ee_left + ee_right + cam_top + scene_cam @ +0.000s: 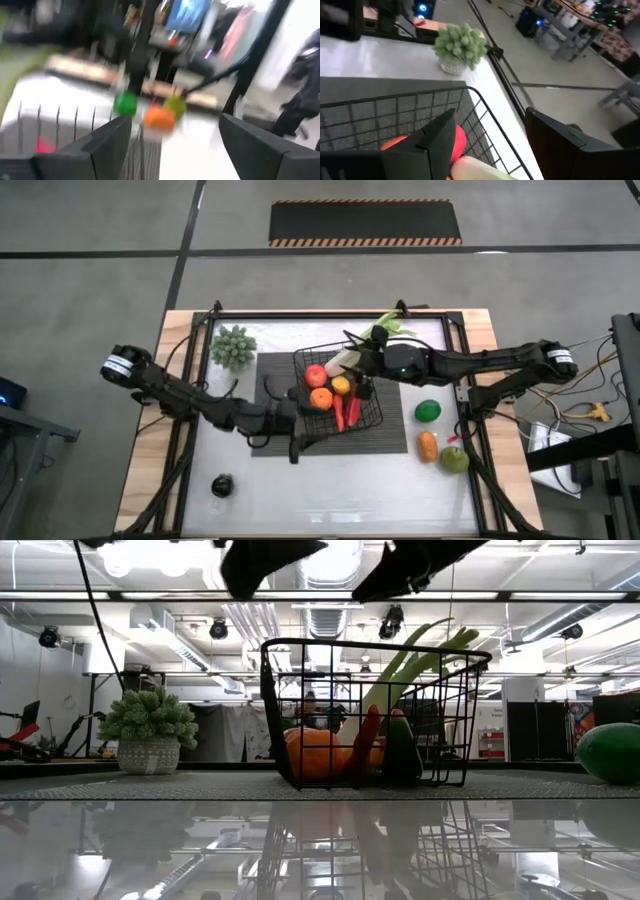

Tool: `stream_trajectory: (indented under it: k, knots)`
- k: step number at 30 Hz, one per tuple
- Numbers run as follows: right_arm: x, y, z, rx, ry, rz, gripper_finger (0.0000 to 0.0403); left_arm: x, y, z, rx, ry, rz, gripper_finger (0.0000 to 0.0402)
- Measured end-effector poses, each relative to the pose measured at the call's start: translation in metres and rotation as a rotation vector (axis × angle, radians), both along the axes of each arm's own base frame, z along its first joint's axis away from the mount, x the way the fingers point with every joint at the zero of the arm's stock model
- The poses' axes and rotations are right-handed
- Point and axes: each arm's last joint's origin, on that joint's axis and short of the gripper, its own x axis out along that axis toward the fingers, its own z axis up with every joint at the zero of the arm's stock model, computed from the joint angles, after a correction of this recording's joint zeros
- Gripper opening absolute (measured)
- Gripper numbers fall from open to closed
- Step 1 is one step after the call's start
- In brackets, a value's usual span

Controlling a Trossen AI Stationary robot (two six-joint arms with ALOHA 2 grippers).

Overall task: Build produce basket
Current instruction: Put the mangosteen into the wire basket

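The black wire basket (335, 388) stands on a dark ribbed mat (272, 442). It holds a red piece (316, 375), an orange piece (321, 399), a yellow piece (342, 386), a red chili (340, 416) and the leek (350, 356), whose green end sticks out over the far rim. My right gripper (490, 115) is open above the basket's far side, over the leek's white end (475, 170). My left gripper (175, 120) is open and empty beside the basket's near left corner (300, 420). A green round piece (428, 411), an orange piece (428, 446) and a green pear (455, 459) lie on the table at the right.
A small potted plant (233, 346) stands at the far left of the table. A dark piece (222, 485) lies near the front left. In the low view the basket (375, 710) stands mid-table, with the green round piece (610, 752) at the right.
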Motion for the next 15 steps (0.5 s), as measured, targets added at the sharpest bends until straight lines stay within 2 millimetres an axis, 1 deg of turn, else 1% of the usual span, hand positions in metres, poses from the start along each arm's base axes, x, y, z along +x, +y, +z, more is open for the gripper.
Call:
stream_trajectory:
  k: [4,8,11,13,15]
  knots:
    - [-0.004,0.001,0.005,0.005,-0.014,0.040,0.0221,-0.002,-0.016,-0.004,-0.118,0.265,0.073,0.0283]
    - [-0.004,0.001,0.004,0.000,-0.004,0.045,0.0221,-0.013,-0.032,0.003,-0.274,0.523,0.150,0.0283]
    - [-0.005,0.001,0.003,0.001,0.007,0.044,0.0221,-0.028,-0.044,0.009,-0.400,0.707,0.192,0.0283]
    - [-0.005,0.001,0.002,0.010,0.012,0.041,0.0221,-0.041,-0.055,0.010,-0.542,0.837,0.174,0.0283]
    - [-0.005,0.001,0.002,0.015,0.017,0.039,0.0221,-0.057,-0.069,0.008,-0.664,0.980,0.181,0.0283]
